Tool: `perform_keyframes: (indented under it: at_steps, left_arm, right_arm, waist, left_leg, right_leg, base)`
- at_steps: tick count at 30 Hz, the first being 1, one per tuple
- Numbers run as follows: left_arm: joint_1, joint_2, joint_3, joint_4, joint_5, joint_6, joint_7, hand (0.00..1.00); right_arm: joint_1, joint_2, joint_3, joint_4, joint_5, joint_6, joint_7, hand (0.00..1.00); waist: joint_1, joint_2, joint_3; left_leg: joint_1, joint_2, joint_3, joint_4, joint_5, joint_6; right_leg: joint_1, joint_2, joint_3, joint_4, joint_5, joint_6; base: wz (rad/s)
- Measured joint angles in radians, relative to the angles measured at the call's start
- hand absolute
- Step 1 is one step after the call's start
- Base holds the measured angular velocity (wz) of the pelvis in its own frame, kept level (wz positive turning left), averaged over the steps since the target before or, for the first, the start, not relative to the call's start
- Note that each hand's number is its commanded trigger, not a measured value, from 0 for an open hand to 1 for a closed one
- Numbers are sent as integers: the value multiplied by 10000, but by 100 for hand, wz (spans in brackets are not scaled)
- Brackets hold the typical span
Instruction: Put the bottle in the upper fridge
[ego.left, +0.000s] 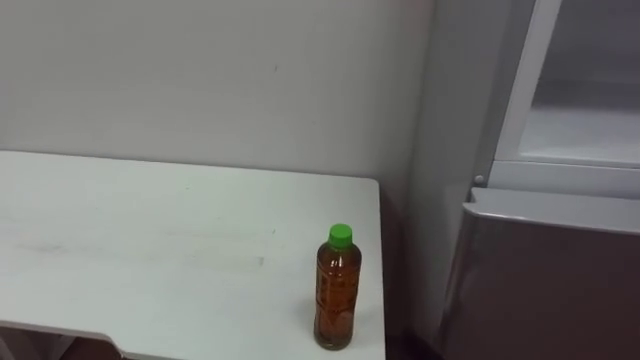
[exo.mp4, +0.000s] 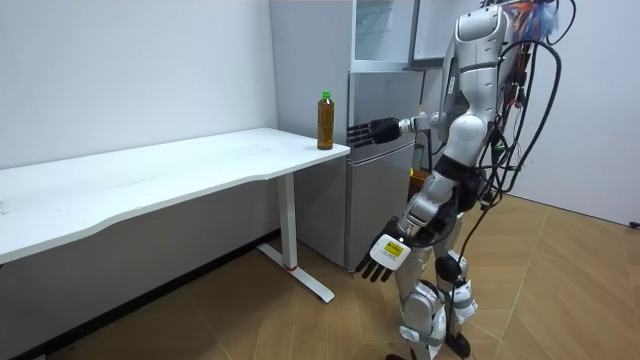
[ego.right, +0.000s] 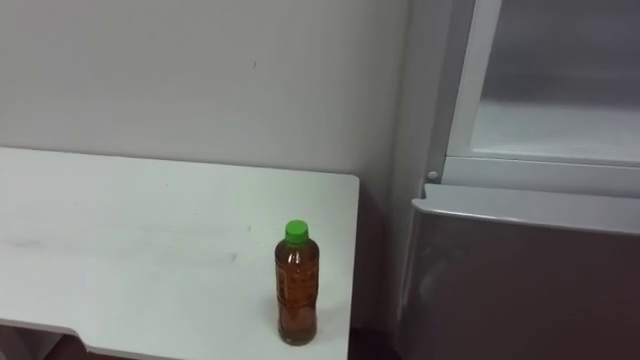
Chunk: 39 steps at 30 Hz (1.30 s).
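A clear bottle (ego.left: 338, 290) of brown drink with a green cap stands upright near the right front corner of the white table (ego.left: 150, 230). To its right is the fridge, whose upper compartment (ego.left: 590, 120) stands open and looks white inside. In the room view I stand in front of the fridge, at the table's end. My right hand (exo.mp4: 375, 131) is held out at bottle height, just right of the bottle (exo.mp4: 325, 120), with straight fingers and apart from it. Low by my thigh hangs my left hand (exo.mp4: 385, 255), fingers relaxed.
The fridge's grey lower door (ego.left: 550, 285) is closed and sits close beside the table's edge, with a narrow dark gap between them. A plain wall (ego.left: 200, 80) runs behind the table. The upper fridge door (exo.mp4: 430, 30) is swung open.
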Motion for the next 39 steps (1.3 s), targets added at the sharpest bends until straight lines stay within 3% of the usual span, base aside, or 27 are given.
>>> perform_keyframes:
  at_steps: [17,26,29,39]
  left_arm:
    - [45,72,232,-4,15,-4,1,0]
    - [52,140,498,9,169,-50,2,0]
    - [53,293,521,-17,383,-52,67,0]
    - [55,396,642,-86,579,-113,107,0]
  right_arm:
    - [-209,-145,-5,-392,3,0,-828,0]
    - [-424,-168,-8,-789,-32,-6,-1117,0]
    - [-500,-176,-8,-794,-266,-39,-1281,0]
    - [-887,-347,-3,-791,-996,-119,-2088,0]
  waist:
    - [80,-200,-21]
    - [351,-271,-16]
    - [337,-280,-13]
    - [549,-230,16]
  left_leg:
    - [-4,10,7,-7,8,8]
    - [-40,10,-25,11,11,10]
    - [-148,-7,-138,88,11,11]
    - [-683,-12,-335,328,79,42]
  right_leg:
    - [-78,-1,26,129,7,-3]
    - [-92,-3,-3,134,8,-4]
    - [-95,-23,-173,138,8,-3]
    - [-424,-41,-446,180,35,-46]
  base:
    - [0]
    - [0]
    - [12]
    - [7]
